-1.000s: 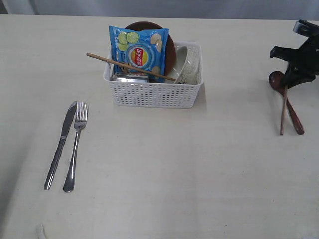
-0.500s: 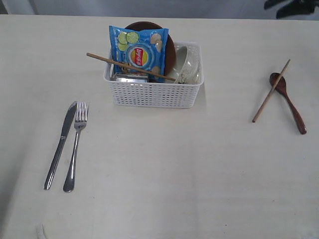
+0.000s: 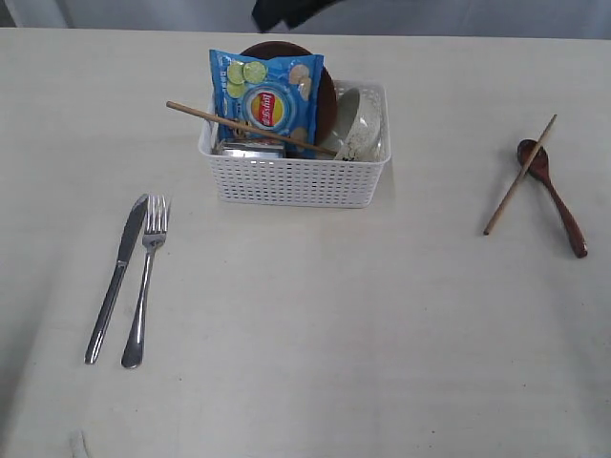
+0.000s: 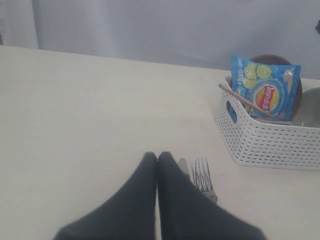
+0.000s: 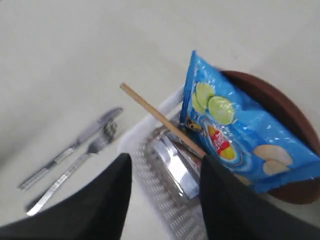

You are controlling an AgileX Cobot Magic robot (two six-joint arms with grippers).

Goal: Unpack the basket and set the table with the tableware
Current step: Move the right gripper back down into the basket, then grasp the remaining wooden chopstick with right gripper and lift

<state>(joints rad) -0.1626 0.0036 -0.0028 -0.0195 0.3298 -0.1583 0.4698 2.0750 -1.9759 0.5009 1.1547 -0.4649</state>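
My right jaws stand apart with nothing between them, hanging above the white lattice basket (image 3: 291,176). In the exterior view my right arm (image 3: 286,11) is only a dark shape at the far edge of the worktop (image 3: 305,343). Through my right wrist camera I look down between the two dark fingers (image 5: 112,200) at a wooden chopstick (image 5: 160,119), a shiny steel cup (image 5: 172,167) on its side and the blue chip bag (image 5: 240,145).

The basket sits toward the far middle of the worktop. The chip bag stands upright in it, leaning on the brown round plate (image 3: 323,81) behind. Beside them the off-white bowl (image 3: 358,122) is tipped on edge. The chopstick slants across the front of the bag, with one end out past the basket's left rim.

My left jaws are pressed together, empty, well above the worktop. Their tips are well short of the tops of the steel knife (image 3: 115,277) and fork (image 3: 145,281). These lie side by side on the left.

On the right, well apart from the basket, the second chopstick (image 3: 518,176) lies crossing the bowl end of the dark red spoon (image 3: 557,200).
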